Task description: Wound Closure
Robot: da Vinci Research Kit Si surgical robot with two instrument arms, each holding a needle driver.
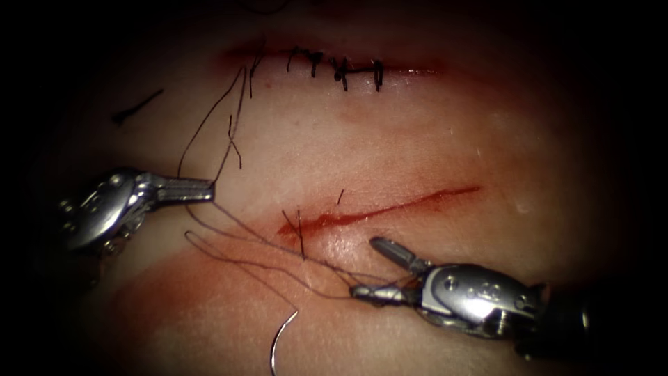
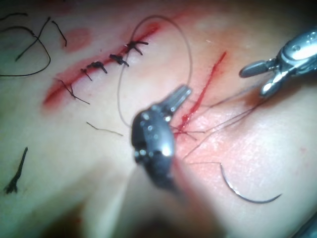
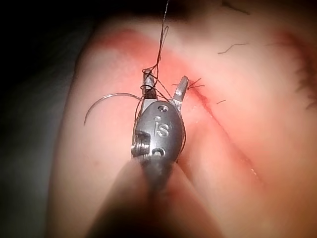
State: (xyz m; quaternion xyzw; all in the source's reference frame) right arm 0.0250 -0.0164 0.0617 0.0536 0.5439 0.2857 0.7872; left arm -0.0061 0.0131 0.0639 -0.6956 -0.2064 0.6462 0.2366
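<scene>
The tissue looks soft and wet, with the open cut under a stitched one. The left claw is closed on the thread; the right claw gapes, thread wound round one jaw, apparently gripping nothing. The needle, stiff and slick, lies free below the cut, best taken mid-curve. The right tool's housing reads "is".

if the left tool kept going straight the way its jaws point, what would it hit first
Probably the open cut. The left tool, shut on the thread, points right toward the cut's left end; depth is unclear. The right tool is open, with thread looped around it. The needle lies free on the tissue.
</scene>
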